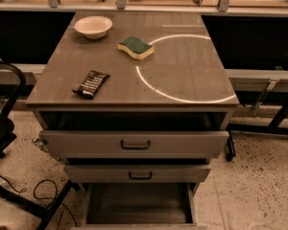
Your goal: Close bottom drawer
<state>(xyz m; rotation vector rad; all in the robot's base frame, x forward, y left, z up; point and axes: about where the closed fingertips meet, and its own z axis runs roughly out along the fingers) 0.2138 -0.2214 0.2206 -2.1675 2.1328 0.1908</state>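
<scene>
The gripper is out of view, so whether it is open or closed cannot be told, and the bottom drawer [139, 204] stands pulled out below the middle drawer [139, 174]; likely the approach step, with a push against its front next.

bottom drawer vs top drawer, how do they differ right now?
The bottom drawer is pulled out farthest, with its dark interior fully exposed. The top drawer is out less and shows only a dark gap under the tabletop. The top drawer's front looks wider and its black handle is in plain view, while the bottom drawer's front sits at the frame edge. Both are open and grey-beige. The gripper is not in view.
</scene>
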